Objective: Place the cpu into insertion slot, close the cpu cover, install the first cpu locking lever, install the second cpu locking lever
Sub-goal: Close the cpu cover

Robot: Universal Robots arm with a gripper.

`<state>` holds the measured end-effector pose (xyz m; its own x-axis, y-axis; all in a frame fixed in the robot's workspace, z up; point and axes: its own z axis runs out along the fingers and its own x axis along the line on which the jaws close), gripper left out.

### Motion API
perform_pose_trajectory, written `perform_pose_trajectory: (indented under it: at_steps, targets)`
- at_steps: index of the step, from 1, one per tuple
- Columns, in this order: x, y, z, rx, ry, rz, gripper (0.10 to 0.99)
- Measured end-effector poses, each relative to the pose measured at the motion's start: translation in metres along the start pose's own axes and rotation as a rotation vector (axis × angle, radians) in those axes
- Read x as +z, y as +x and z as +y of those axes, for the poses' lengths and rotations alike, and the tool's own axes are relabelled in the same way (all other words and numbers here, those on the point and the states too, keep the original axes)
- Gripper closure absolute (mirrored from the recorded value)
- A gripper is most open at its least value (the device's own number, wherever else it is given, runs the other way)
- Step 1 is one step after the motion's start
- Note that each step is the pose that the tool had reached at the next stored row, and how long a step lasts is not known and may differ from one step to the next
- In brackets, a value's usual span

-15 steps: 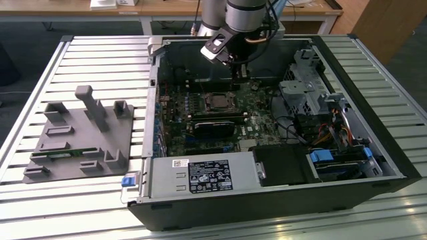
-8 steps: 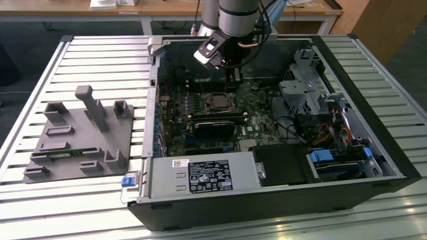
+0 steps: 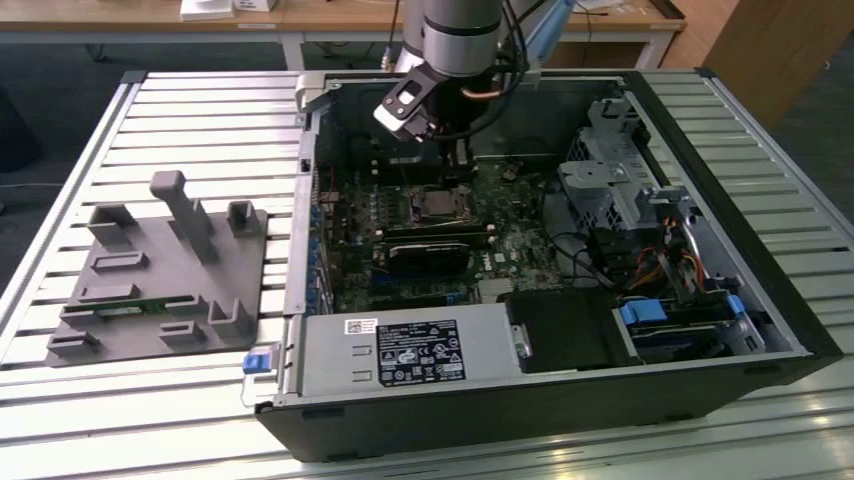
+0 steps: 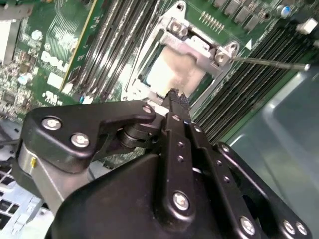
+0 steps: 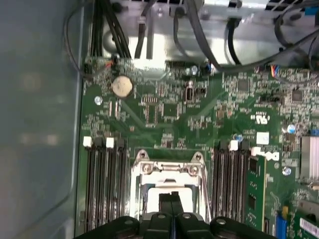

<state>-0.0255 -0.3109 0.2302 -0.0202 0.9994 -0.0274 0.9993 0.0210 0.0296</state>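
Second wrist view: pale silver cpu (image 4: pixel 170 72).

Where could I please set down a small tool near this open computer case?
The slatted table is bare beyond the grey fixture, at the exterior view's left, and in front of the case. Inside it is crowded: the gripper hangs over the socket, cables nearby.
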Motion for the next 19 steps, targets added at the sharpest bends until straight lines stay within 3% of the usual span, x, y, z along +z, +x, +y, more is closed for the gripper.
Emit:
perform_pose_trajectory:
  at_steps: [7, 13, 19]
  targets:
    - [0.0069, 0.0005, -0.0172, -0.001, 0.0, -0.0001, 0.98]
    - [0.0156, 0.0009, -0.0228, -0.001, 0.0, -0.0001, 0.98]
    - [0.0197, 0.0011, -0.028, -0.001, 0.0, -0.0001, 0.98]
